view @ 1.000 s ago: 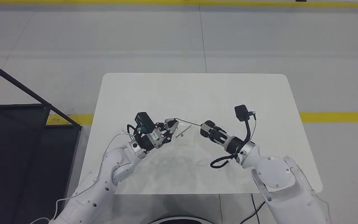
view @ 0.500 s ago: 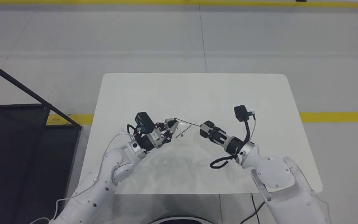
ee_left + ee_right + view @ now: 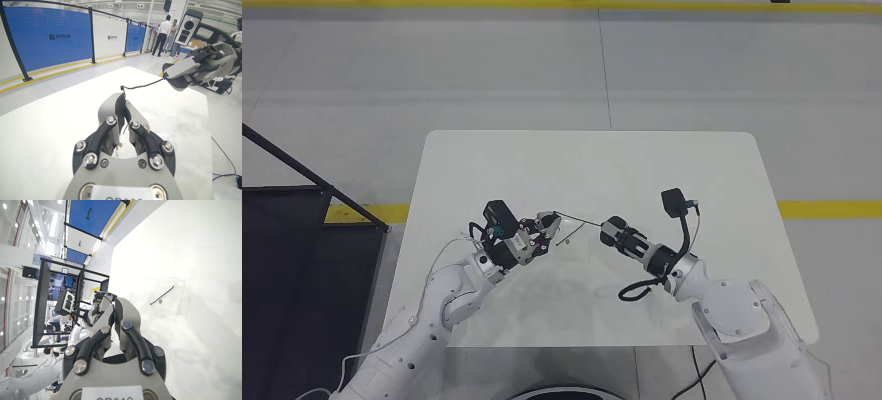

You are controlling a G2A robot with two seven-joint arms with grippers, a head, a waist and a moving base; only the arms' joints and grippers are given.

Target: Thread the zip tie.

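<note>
L gripper (image 3: 123,98), lower centre of frame: fingers pinched tight on thin black plastic zip tie (image 3: 140,86), head poking just above the tips. Strap runs up-right to R gripper (image 3: 166,76), fingers closed on the far end. Tie hangs over the white rectangular table (image 3: 692,170), mid-frame in top view. Second black tie (image 3: 163,294) lies in clear plastic box (image 3: 179,298).

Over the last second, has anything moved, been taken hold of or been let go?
Nothing visibly changed. The left gripper stays shut on the zip tie just below its head, the right gripper stays shut on the far end, and the tie spans between them above the table.
</note>
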